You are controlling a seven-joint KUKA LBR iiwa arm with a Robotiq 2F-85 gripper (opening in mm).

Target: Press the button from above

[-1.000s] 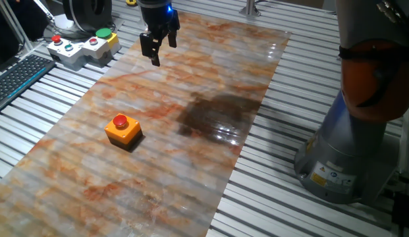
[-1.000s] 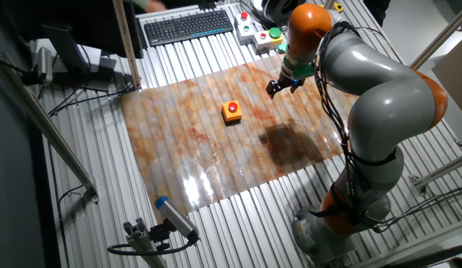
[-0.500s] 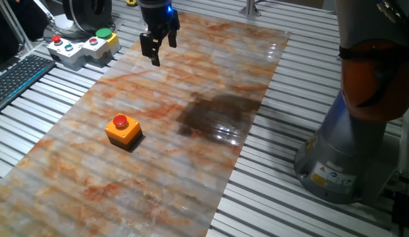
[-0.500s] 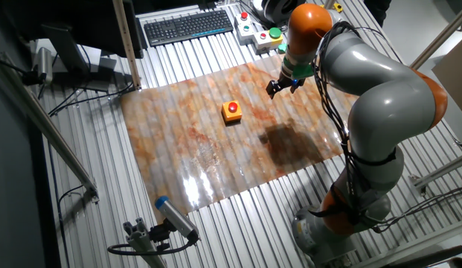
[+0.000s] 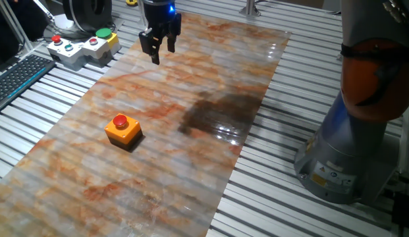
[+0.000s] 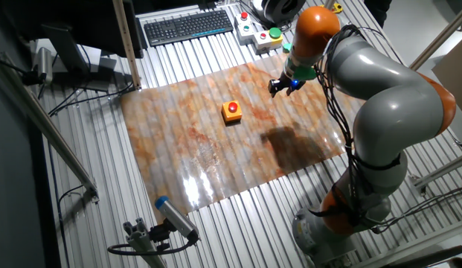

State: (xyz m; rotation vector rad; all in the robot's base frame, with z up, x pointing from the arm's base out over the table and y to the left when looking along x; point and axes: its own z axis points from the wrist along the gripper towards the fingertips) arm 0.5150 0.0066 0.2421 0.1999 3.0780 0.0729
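Observation:
The button (image 5: pixel 120 121) is a small round red cap on a square orange box (image 5: pixel 123 133), standing on the left part of the marbled mat (image 5: pixel 191 164). The other fixed view shows the same button (image 6: pixel 232 108) near the mat's middle. My gripper (image 5: pixel 162 50) hangs in the air over the mat's far end, well beyond the button and off to its right, touching nothing. A gap shows between its two dark fingers, so it is open and empty. In the other fixed view the gripper (image 6: pixel 283 87) is right of the button, under the orange wrist joint.
A grey-and-yellow control box (image 5: pixel 82 45) with red, blue and green buttons sits past the mat's far left corner, beside a black keyboard (image 5: pixel 16 76). The arm's large grey base (image 5: pixel 349 158) stands right of the mat. A dark shadow patch (image 5: pixel 217 113) lies mid-mat.
The gripper has turned slightly but stayed in place; the arm's elbow swung a little. The button has not moved.

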